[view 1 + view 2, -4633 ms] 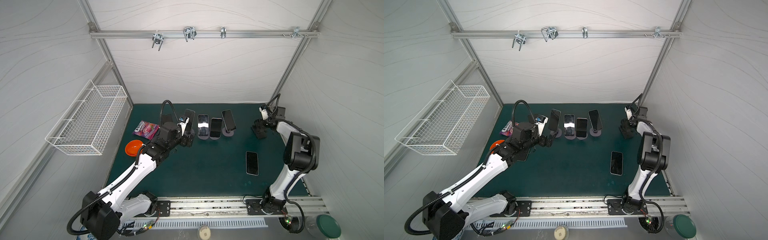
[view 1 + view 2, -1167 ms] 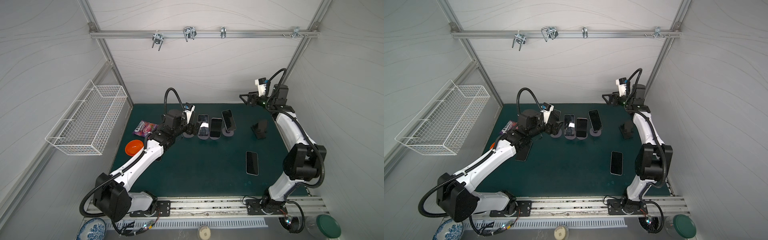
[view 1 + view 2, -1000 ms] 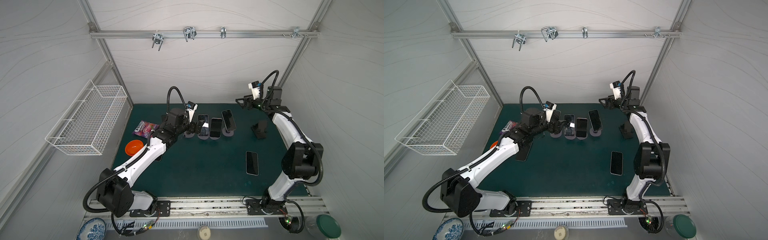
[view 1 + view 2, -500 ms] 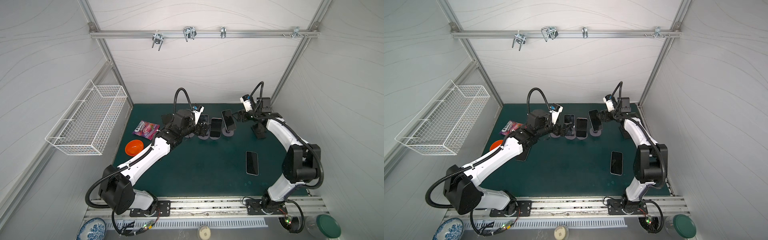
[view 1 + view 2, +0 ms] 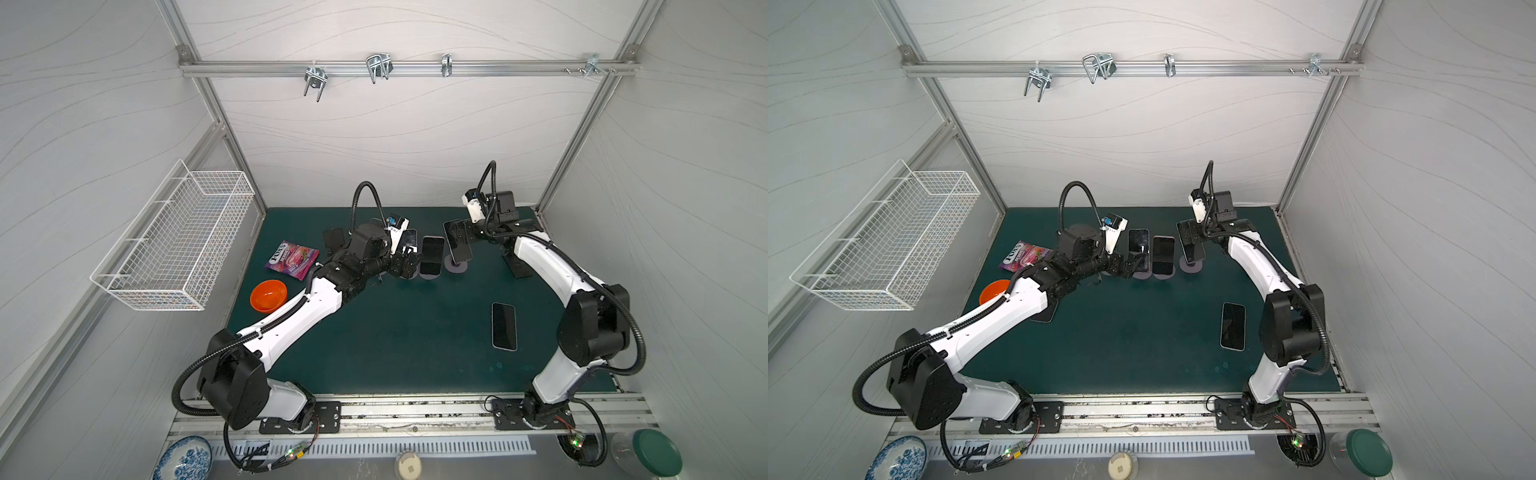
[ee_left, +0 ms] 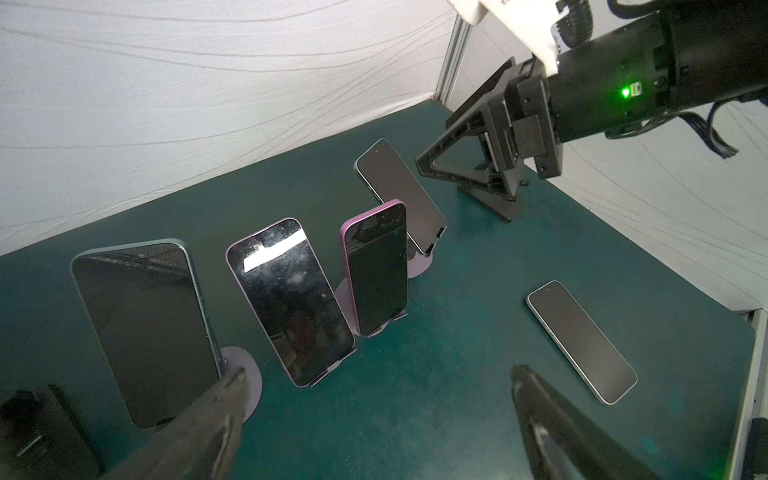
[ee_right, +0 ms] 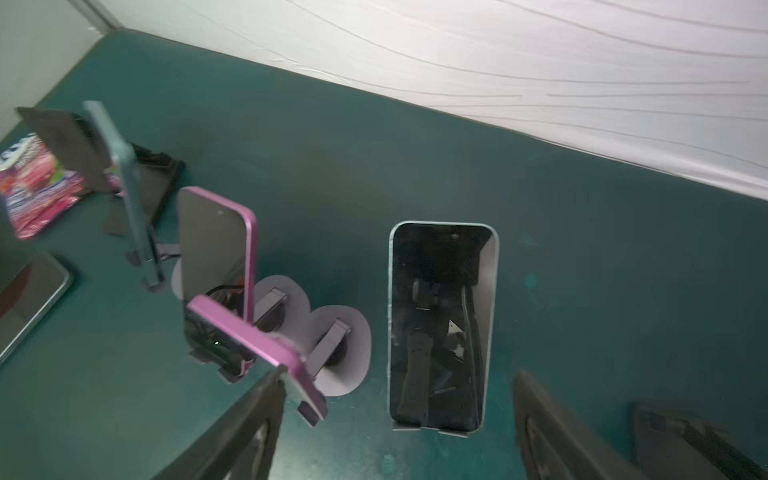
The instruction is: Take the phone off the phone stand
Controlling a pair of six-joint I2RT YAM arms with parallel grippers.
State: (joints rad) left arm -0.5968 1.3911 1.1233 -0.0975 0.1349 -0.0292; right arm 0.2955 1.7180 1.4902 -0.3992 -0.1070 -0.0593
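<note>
Approach step: the right fingers [image 7: 245,428], spread and empty, line up on the black-screened pale-edged phone [image 7: 440,324] leaning on its round grey stand [image 5: 456,266] at the green counter's [image 5: 374,353] 1 o'clock, the left fingers [image 6: 199,424] likewise spread; the next move should pinch its sides and lift.

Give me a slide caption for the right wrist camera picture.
Open right gripper faces a pale-framed phone propped on its stand on the green mat.

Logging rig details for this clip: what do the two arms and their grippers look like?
Both the left arm and right arm have glossy white links, black joint housings and black corrugated cable hoses. The left gripper and right gripper have matte black tapered fingers.
</note>
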